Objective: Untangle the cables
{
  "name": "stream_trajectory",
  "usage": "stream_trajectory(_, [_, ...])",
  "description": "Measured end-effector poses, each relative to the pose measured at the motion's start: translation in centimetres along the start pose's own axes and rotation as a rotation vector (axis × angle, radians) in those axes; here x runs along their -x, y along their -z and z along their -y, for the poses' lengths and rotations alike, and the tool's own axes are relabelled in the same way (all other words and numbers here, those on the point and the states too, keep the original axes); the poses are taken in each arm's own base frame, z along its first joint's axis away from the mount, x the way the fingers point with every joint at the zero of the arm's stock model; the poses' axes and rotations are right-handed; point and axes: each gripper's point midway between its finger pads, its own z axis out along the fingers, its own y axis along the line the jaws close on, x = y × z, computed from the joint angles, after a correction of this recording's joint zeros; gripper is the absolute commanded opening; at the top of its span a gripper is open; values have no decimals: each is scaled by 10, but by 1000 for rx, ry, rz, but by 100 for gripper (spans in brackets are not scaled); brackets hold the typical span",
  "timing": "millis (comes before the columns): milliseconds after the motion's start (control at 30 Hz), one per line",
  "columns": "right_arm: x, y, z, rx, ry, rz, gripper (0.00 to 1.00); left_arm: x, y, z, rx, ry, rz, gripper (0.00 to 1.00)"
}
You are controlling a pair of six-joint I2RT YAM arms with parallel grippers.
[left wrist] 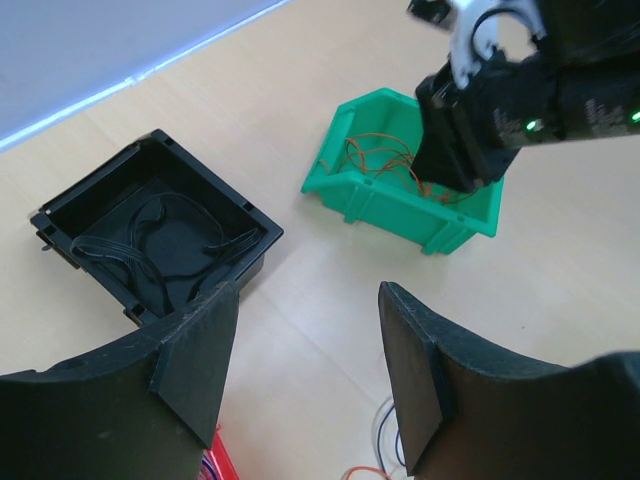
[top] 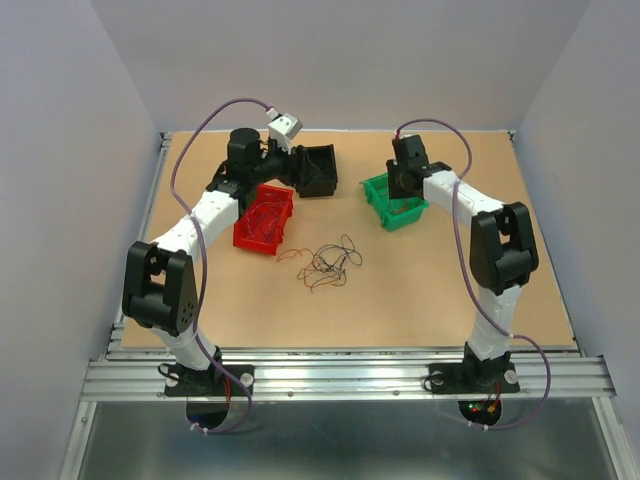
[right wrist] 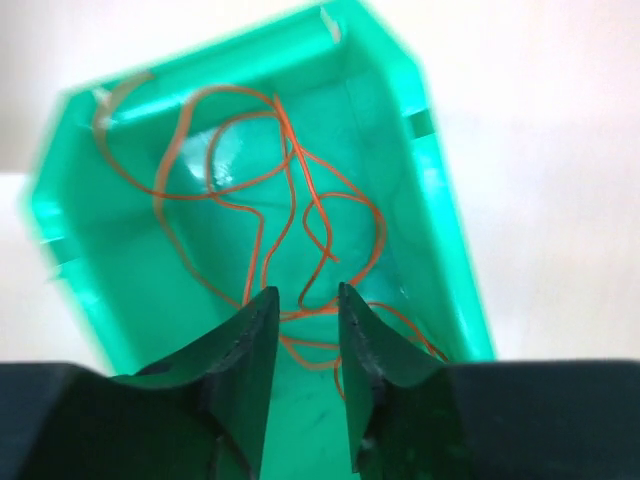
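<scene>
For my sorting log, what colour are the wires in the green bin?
Orange. The wires in the green bin show best in the right wrist view.

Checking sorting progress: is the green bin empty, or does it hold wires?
Not empty. The green bin holds looped orange wires, seen in both wrist views; the right gripper hangs over it.
</scene>
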Motion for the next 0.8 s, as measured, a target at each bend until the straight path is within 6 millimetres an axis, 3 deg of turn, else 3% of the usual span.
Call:
stream_trajectory(200, [52, 62, 3, 40, -41, 159, 50, -3, 1, 1, 7, -25, -34, 70])
stream_trajectory(300, [64, 81, 1, 61, -59, 217, 61, -7, 0, 4, 14, -68, -62, 70])
stream_trajectory(400, [55, 100, -4, 93, -70, 260, 65, -18, 0, 14, 16, -125, -110, 70])
stream_trajectory(600, [-13, 143, -23, 224, -71, 274, 66, -77, 15, 75, -88, -286, -256, 70])
stream_trajectory(700, [-16, 159, -25, 260, -96, 321, 67, -109, 22, 105, -198, -393, -337, 70])
stream_trajectory(800, [-12, 166, -23, 268, -116, 362, 67, -138, 30, 117, -270, -451, -402, 70])
